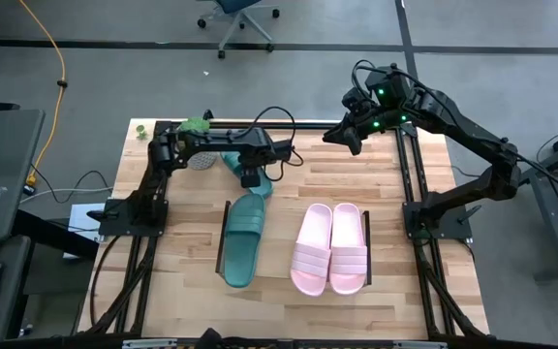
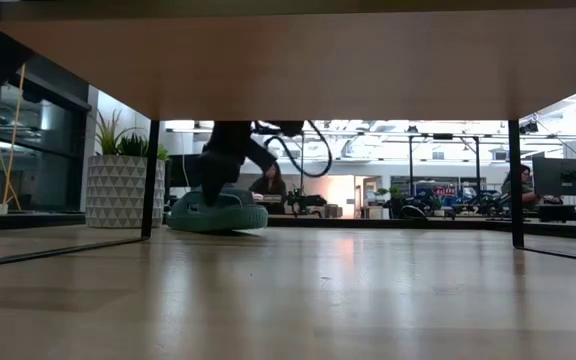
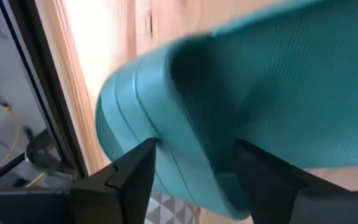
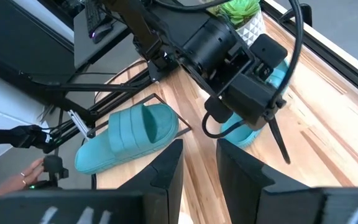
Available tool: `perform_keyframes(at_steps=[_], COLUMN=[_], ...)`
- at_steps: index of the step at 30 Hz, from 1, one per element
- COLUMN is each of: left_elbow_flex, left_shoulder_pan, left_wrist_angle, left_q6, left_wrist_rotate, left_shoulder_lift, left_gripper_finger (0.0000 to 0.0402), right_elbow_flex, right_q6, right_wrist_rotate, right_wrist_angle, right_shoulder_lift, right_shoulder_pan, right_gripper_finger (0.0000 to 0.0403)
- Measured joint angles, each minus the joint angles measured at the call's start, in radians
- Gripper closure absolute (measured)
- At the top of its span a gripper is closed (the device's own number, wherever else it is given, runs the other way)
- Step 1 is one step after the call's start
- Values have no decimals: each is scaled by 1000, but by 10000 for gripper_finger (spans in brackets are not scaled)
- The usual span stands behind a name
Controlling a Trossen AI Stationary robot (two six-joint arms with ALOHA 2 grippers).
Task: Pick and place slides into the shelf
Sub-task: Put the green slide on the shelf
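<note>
I am working from the near edge of the surface (image 1: pixel 163 291) outward: the pink pair (image 1: pixel 329 248) is lying side by side nearest me, just right of the teal slide (image 1: pixel 243 238), which I take as my landmark. Just beyond its toe, my left gripper (image 3: pixel 194 158) is holding its fingers wide, straddling the second teal slide (image 3: pixel 260 106), not yet squeezing. I am judging I should lower evenly, close across the strap, then lift level. The shelf (image 2: pixel 288 60) is overhanging the low camera. Farthest, up and right, my right gripper (image 1: pixel 353 136) is hovering empty, fingers parted.
</note>
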Motion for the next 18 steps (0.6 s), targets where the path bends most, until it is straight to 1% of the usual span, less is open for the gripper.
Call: perform_keyframes(at_steps=[4,8,13,18], left_elbow_flex=[0,0,0,0], left_shoulder_pan=[1,2,1,1], left_wrist_angle=[-24,-28,-20,-3], left_q6=[-2,1,7,10], left_wrist_rotate=[-55,-95,-98,-98], left_shoulder_lift=[5,5,5,5], left_gripper_finger=[184,195,238,306], right_elbow_flex=[0,0,0,0], right_q6=[-18,-27,-35,-34], right_wrist_rotate=[-3,-3,-3,-4], right_wrist_angle=[-1,-1,-2,-7], right_shoulder_lift=[0,0,0,0], right_shoulder_pan=[0,0,0,0], right_gripper_finger=[316,316,316,316])
